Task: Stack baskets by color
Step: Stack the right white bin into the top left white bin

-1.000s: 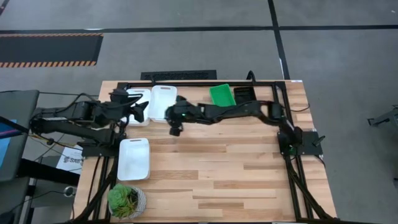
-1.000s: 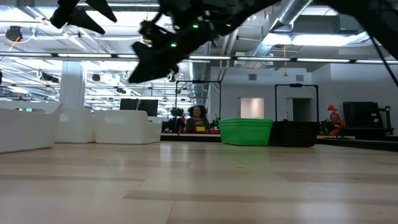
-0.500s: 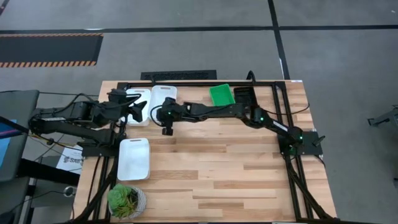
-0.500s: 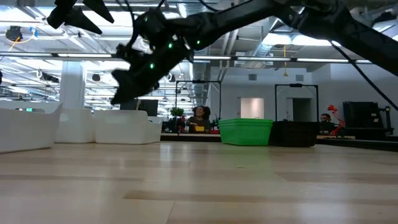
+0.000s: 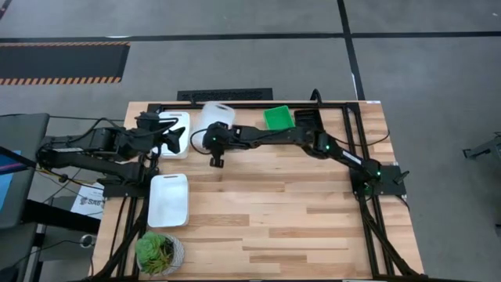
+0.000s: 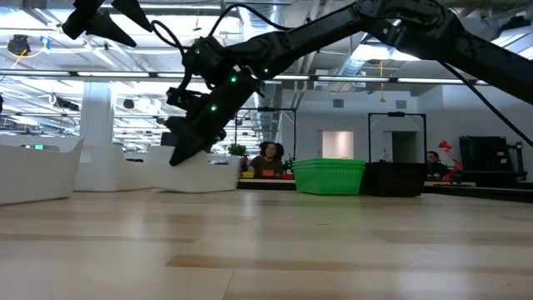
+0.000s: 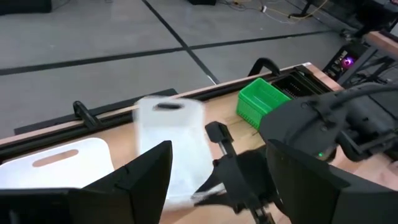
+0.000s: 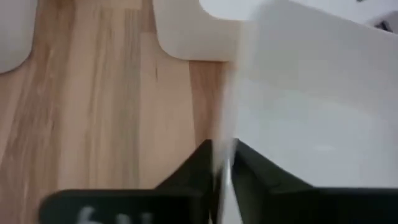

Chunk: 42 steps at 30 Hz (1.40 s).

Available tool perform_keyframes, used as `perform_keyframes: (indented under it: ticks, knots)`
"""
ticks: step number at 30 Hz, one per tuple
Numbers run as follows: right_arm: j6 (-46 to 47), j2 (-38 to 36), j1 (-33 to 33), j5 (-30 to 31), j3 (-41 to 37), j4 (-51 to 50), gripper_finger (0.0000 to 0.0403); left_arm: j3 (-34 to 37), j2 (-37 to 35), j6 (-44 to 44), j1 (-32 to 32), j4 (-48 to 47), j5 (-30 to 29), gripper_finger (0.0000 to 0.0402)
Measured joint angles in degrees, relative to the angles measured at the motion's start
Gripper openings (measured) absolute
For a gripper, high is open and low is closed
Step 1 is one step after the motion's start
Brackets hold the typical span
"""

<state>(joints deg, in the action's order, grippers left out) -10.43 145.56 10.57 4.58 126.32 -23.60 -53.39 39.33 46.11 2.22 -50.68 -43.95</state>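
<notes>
Pinching white basket (image 5: 217, 119) rim, right claw (image 5: 205, 141), basket tilted

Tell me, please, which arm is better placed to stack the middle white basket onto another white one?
The right: its gripper already pinches that white basket's rim, beside the far-left white basket. The left gripper hovers open, holding nothing.

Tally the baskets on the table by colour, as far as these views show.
White baskets: 3
Green basket pile: 1 seen, nested count unclear
Black basket pile: 1 seen, nested count unclear
Total: 5 separate items
</notes>
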Motion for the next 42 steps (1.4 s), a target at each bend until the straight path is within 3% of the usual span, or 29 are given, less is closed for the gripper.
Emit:
perform_keyframes:
  ticks: [4,9,14,21,26,32,42]
  knots:
    - [1.2,-0.1,0.2,0.1,0.1,-1.6,0.0012,0.0,0.0,0.0,0.0,0.0,0.0,0.0249]
    - [4.8,-1.5,0.1,1.8,0.0,-4.5,0.0005,0.0,0.0,2.0,0.0,-1.4,-0.2,0.0249]
    - [2.3,-4.6,-1.4,3.6,-0.2,-5.0,0.0003,0.0,0.5,4.1,0.0,-4.2,-1.2,0.0249]
    - [-2.9,-5.4,-4.4,5.9,-0.1,10.5,0.0002,0.0,-0.2,3.5,0.0,-2.5,-2.4,0.0249]
    - [-1.9,-3.1,-4.2,2.0,0.1,21.6,0.0001,0.0,-1.2,3.2,0.0,-2.1,-2.4,0.0249]
    - [-0.5,-0.7,-3.6,-4.2,-0.2,28.5,0.0001,0.0,-1.4,3.5,0.0,-2.1,-1.9,0.0249]
    - [1.4,0.4,-2.9,-8.6,-0.1,38.6,0.0001,-0.1,-1.4,3.6,0.0,-1.9,-2.2,0.0249]
